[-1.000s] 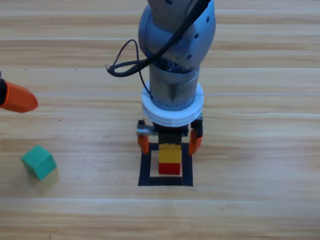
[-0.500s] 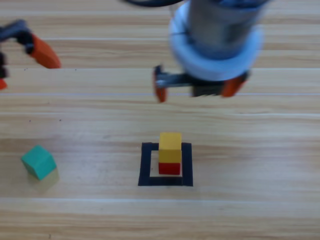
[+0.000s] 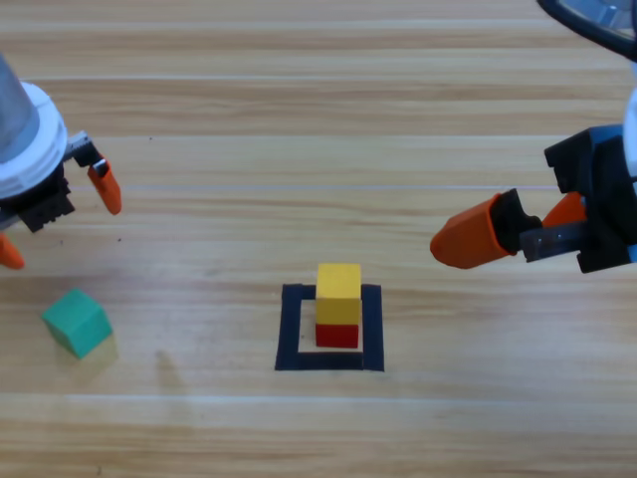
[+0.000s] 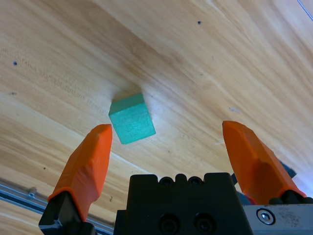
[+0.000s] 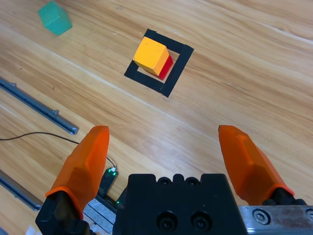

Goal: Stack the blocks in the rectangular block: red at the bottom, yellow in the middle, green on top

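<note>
Your yellow cube [image 3: 338, 293] sat squarely atop the red cube [image 3: 337, 336] inside the black tape square [image 3: 291, 331], edges parallel to it, while the green cube [image 3: 76, 321] lay rotated on the bench [image 3: 299, 119], the released left tool [image 3: 55, 221] above it, and the released right tool [image 3: 518, 227] stood well apart.

The left gripper [image 3: 55, 217] hung at the picture's left edge, jaws spread wide and pointing down; the right gripper [image 3: 518, 227] sat at the right edge, jaws likewise apart, holding nothing.
</note>
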### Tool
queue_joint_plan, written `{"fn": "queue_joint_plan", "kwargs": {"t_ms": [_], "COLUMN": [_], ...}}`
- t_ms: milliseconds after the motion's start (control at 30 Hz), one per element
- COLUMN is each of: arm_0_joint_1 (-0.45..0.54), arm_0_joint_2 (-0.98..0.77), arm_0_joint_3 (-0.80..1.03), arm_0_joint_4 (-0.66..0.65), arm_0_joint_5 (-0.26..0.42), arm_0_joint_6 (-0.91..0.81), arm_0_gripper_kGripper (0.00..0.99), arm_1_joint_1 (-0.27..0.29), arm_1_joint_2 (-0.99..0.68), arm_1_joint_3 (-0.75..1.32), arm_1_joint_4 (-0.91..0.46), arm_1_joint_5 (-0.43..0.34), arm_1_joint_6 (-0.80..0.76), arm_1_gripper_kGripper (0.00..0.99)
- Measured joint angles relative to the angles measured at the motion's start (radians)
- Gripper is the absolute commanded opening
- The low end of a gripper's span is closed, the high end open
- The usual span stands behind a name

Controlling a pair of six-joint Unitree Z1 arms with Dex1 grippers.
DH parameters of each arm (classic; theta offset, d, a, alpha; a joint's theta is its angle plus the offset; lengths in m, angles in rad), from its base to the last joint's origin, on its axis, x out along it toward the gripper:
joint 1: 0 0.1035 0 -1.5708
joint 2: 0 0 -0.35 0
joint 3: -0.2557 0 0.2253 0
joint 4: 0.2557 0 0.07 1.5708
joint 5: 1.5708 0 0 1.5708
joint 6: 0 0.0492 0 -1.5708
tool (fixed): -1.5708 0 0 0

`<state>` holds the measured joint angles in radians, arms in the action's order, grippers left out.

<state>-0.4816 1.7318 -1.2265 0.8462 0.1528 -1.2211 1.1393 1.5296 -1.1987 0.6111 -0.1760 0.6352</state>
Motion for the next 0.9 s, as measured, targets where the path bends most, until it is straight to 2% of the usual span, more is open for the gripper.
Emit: {"fn": "queue_joint_plan", "kwargs": {"t_ms": [300,900], "arm_0_joint_1": [0.004,0.004], "arm_0_joint_2": [0.005,0.082], "arm_0_joint_3": [0.033,0.100], "arm_0_joint_4": [0.025,-0.027], "arm_0_joint_5": [0.000,-0.032], "arm_0_joint_6": [-0.234,-0.275], "arm_0_gripper_kGripper": [0.946,0.951], "arm_1_joint_1": [-0.021,-0.044], "arm_1_joint_2": [0.041,0.041], "arm_1_joint_3": [0.001,0.020], "arm_1_joint_4": [0.000,0.000], "arm_1_joint_5": [0.014,0.014], "arm_1_joint_6": [-0.023,-0.048], "arm_1_gripper_kGripper": [0.982,0.988]}}
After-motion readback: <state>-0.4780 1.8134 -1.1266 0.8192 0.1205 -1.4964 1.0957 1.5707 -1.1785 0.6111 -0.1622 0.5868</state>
